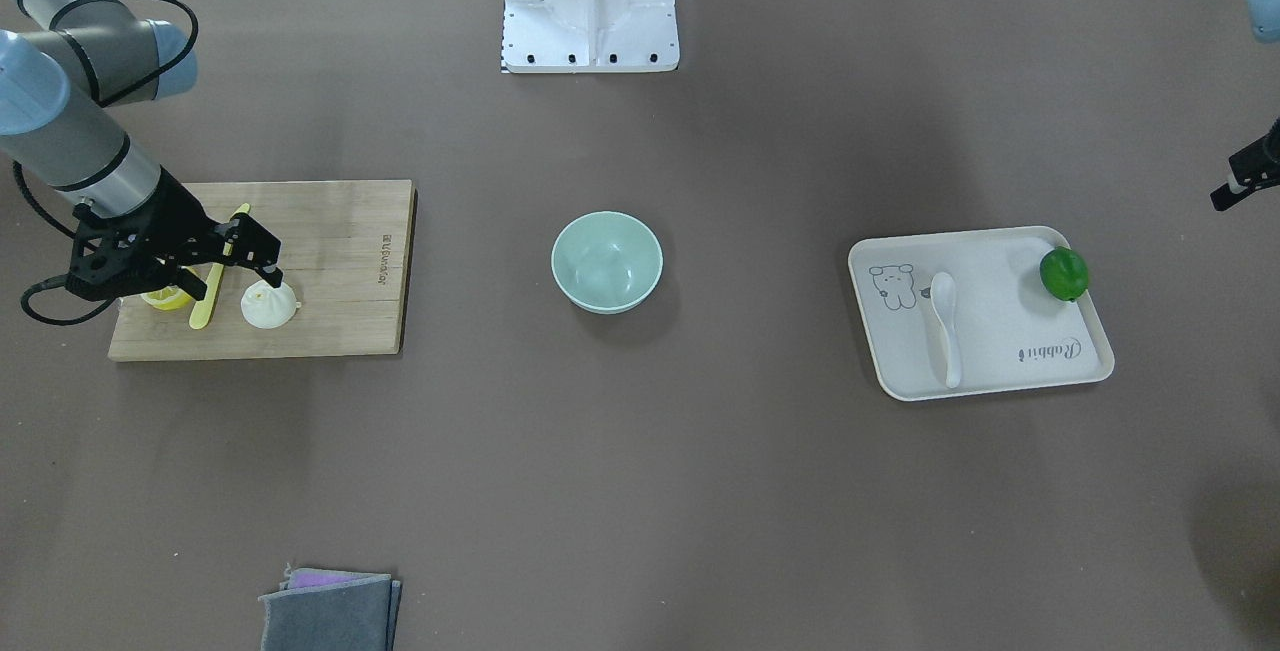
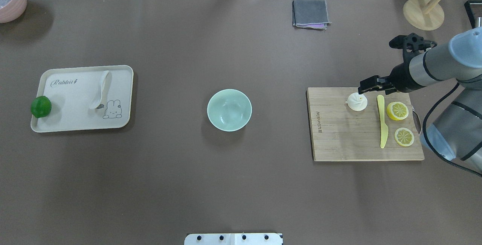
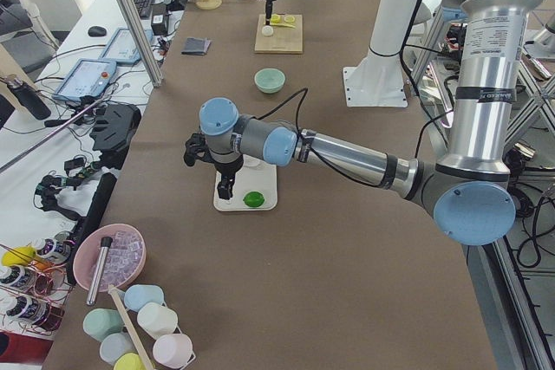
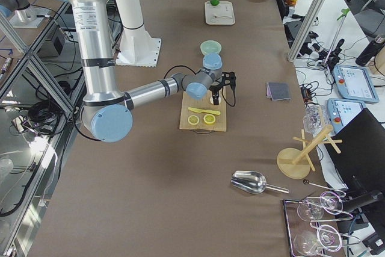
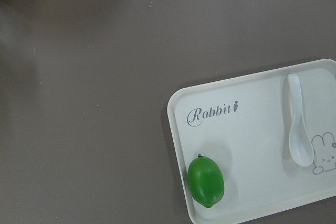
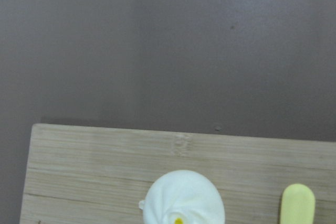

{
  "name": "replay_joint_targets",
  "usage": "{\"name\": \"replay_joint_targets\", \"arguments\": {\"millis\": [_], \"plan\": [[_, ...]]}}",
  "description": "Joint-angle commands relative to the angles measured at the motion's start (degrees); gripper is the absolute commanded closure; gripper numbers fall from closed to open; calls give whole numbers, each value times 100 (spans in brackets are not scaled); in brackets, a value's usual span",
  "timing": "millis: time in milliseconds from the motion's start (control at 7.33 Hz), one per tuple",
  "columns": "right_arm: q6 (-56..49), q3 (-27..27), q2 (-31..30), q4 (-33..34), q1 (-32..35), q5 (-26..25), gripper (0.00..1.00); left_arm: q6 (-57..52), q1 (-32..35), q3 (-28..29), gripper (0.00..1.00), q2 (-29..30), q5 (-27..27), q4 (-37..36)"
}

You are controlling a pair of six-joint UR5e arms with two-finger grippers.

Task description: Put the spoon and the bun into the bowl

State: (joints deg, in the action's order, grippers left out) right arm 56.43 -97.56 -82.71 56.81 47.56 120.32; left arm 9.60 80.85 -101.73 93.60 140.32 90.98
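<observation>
The white pleated bun sits on a wooden cutting board; it also shows in the right wrist view. My right gripper hovers just above the bun, jaws apart and empty. The mint-green bowl stands empty at the table's middle. The white spoon lies on a beige tray, and it shows in the left wrist view. My left gripper is only partly in view at the frame's edge, beyond the tray's far corner; I cannot tell whether it is open or shut.
A green round fruit lies on the tray's corner. A yellow plastic knife and two lemon slices lie on the board beside the bun. A folded grey cloth and the robot base are on the table.
</observation>
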Motion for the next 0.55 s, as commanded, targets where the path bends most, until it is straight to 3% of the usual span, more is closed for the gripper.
{"name": "replay_joint_targets", "arguments": {"millis": [0, 273, 409], "plan": [[34, 105, 53, -12, -246, -44, 11, 16, -43, 22, 2, 27, -14, -10], [-27, 131, 27, -3, -229, -70, 36, 16, -43, 22, 2, 18, -14, -10], [-27, 132, 1, -3, -221, -70, 60, 16, -43, 22, 2, 9, -14, -1]]}}
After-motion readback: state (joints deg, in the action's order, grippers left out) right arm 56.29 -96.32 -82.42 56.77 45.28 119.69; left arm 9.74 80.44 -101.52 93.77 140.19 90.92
